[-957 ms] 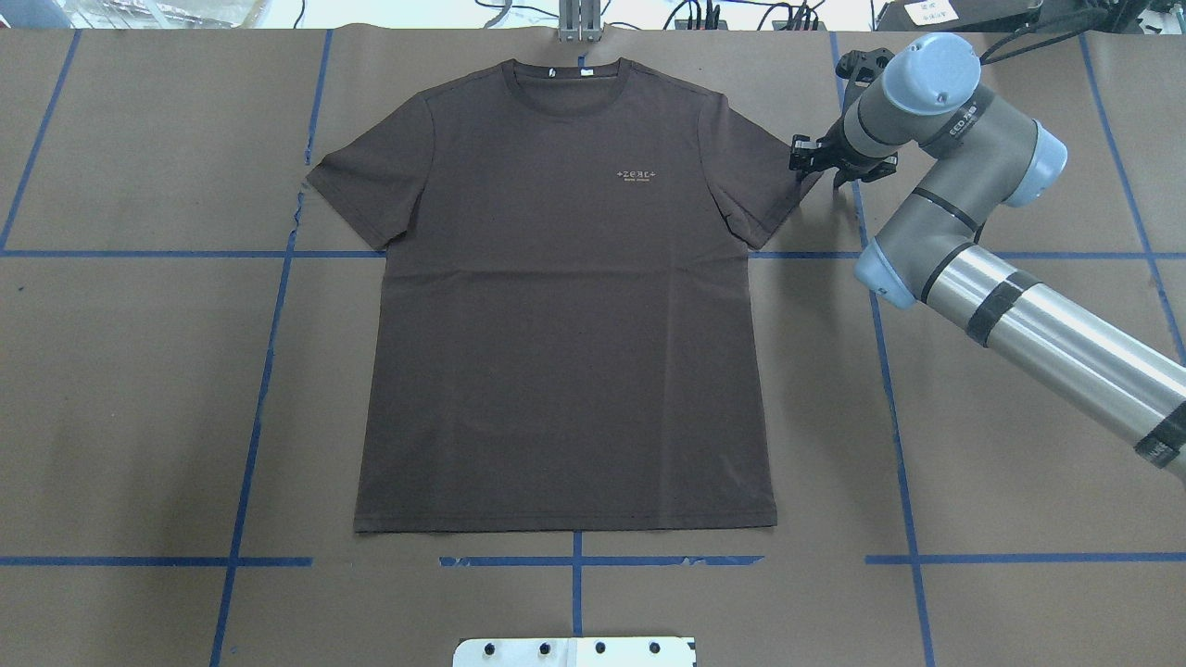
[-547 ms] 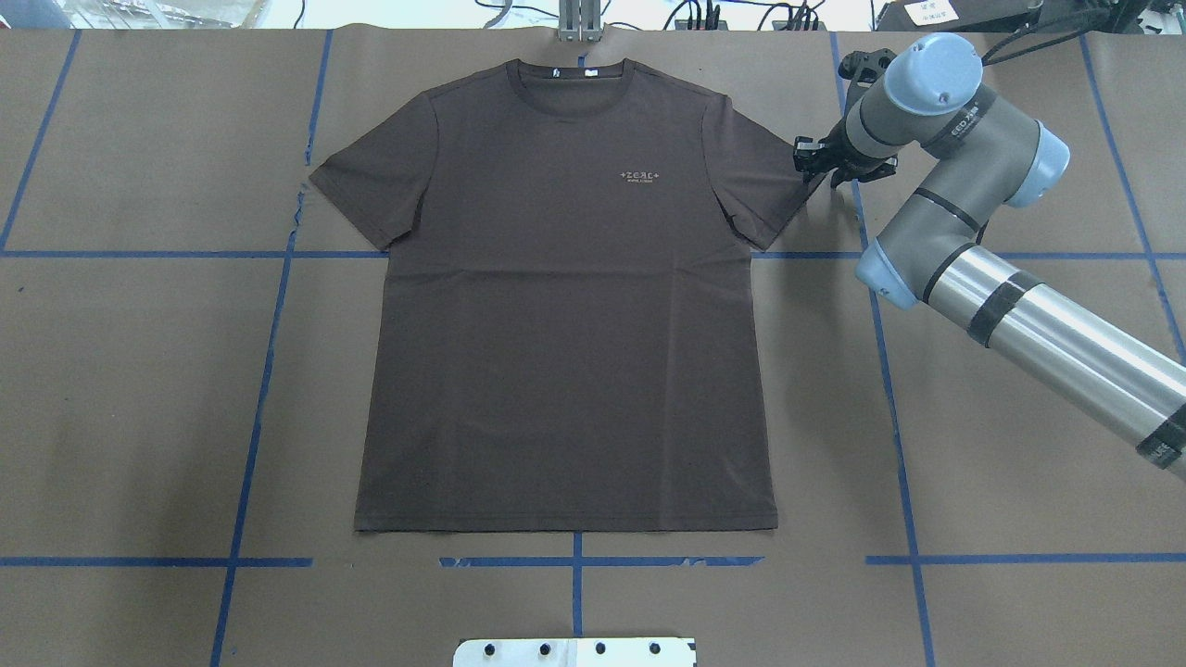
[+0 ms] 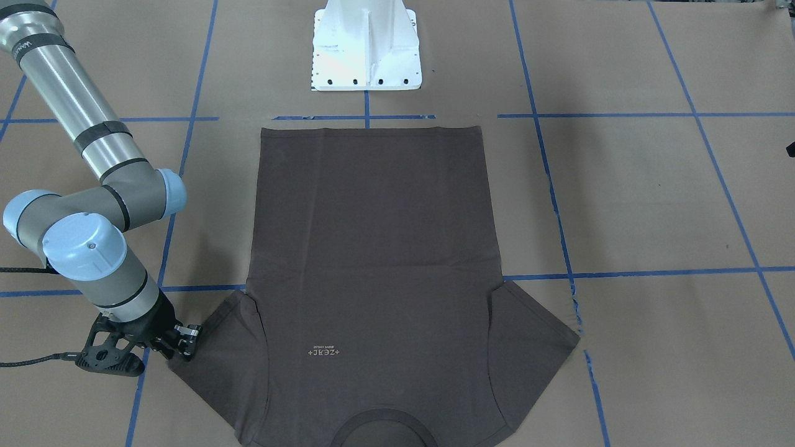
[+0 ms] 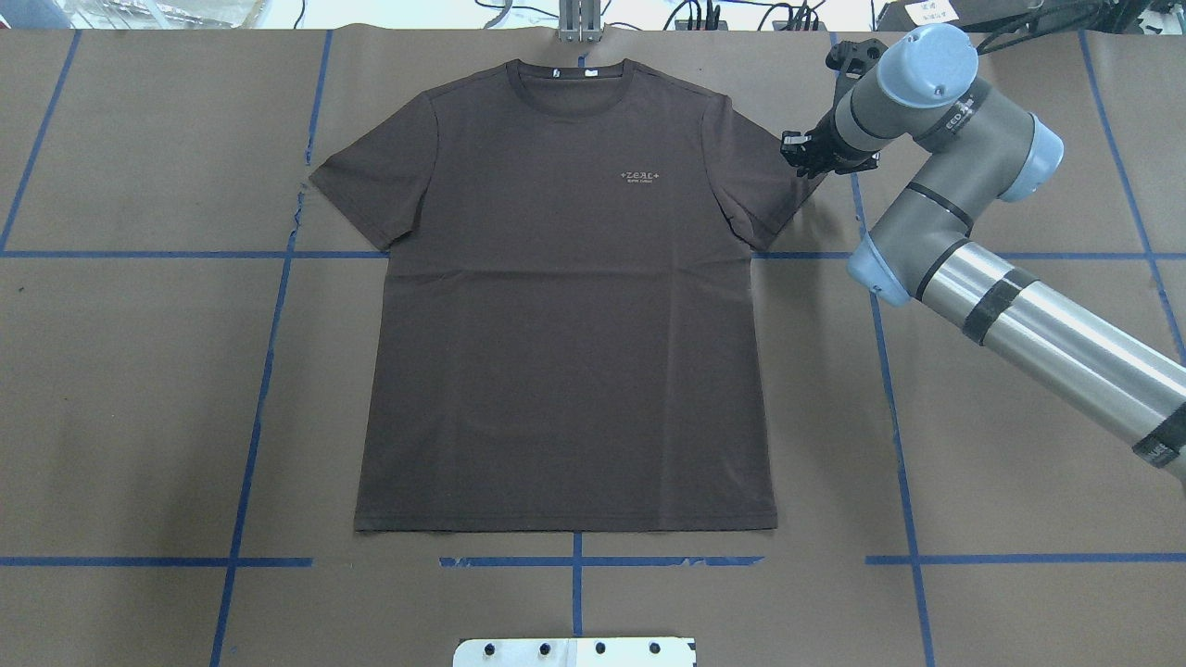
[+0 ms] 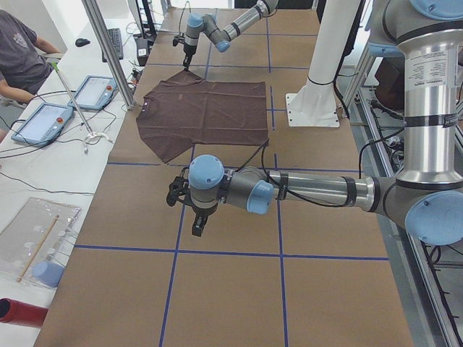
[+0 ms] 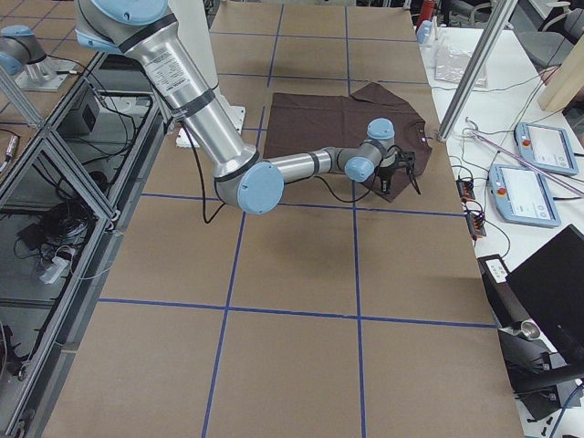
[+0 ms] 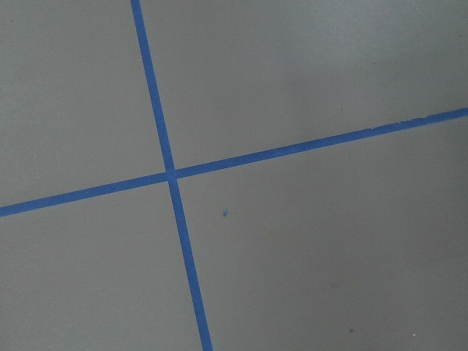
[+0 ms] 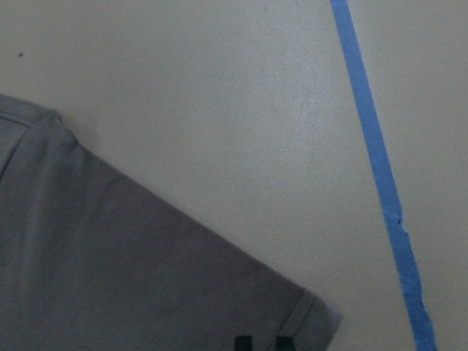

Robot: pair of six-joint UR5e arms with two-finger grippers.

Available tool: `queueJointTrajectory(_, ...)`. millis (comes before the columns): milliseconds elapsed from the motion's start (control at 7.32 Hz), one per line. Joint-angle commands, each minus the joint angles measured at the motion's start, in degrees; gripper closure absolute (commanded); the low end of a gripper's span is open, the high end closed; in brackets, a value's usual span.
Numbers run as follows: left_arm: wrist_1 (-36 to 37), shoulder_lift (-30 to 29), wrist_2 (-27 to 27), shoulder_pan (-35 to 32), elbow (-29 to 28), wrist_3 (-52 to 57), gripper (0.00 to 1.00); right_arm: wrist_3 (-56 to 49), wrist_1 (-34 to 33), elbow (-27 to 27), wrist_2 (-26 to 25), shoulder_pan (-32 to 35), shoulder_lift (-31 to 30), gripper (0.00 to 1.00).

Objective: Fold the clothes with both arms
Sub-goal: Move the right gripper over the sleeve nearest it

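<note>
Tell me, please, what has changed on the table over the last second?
The right arm's black gripper moved slightly inward to the near sleeve edge of the dark brown-grey short-sleeved T-shirt; whether it has gripped the cloth cannot be told. The T-shirt still lies flat and unfolded, its hem in place.

The right claw [image 4: 801,156] sits a little further toward the upper left of the overhead frame than a second ago, reaching slightly further in over the tip of the sleeve [image 4: 760,176] at the frame's right. The right arm [image 4: 1038,324] and its blue wrist cap [image 4: 927,63] shift the same way. On the T-shirt [image 4: 565,352], the collar [image 4: 570,111] and logo [image 4: 641,175] lie a touch further right than a second ago.
</note>
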State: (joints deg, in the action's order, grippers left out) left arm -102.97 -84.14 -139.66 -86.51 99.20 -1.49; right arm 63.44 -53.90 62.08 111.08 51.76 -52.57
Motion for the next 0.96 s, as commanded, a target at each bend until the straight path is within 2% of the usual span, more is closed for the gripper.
queueJointTrajectory(0, 0.05, 0.03, -0.61, -0.06, 0.12, 0.0, 0.0, 0.02, 0.11, 0.93, 0.45, 0.27, -0.52, 1.0)
queueJointTrajectory(137, 0.05, 0.03, -0.88, -0.06, 0.12, 0.0, 0.0, 0.45, -0.06, 0.5, 0.02, 0.27, -0.52, 0.32)
queueJointTrajectory(547, -0.04, 0.03, -0.88, -0.06, -0.14, 0.0, 0.0, 3.62, -3.4, -1.34, -1.91, 0.62, 0.27, 0.23)
queueJointTrajectory(820, 0.05, 0.03, -0.88, -0.06, 0.03, 0.0, 0.0, 2.92, -3.49, -2.48, -1.92, 0.71, 0.62, 0.25)
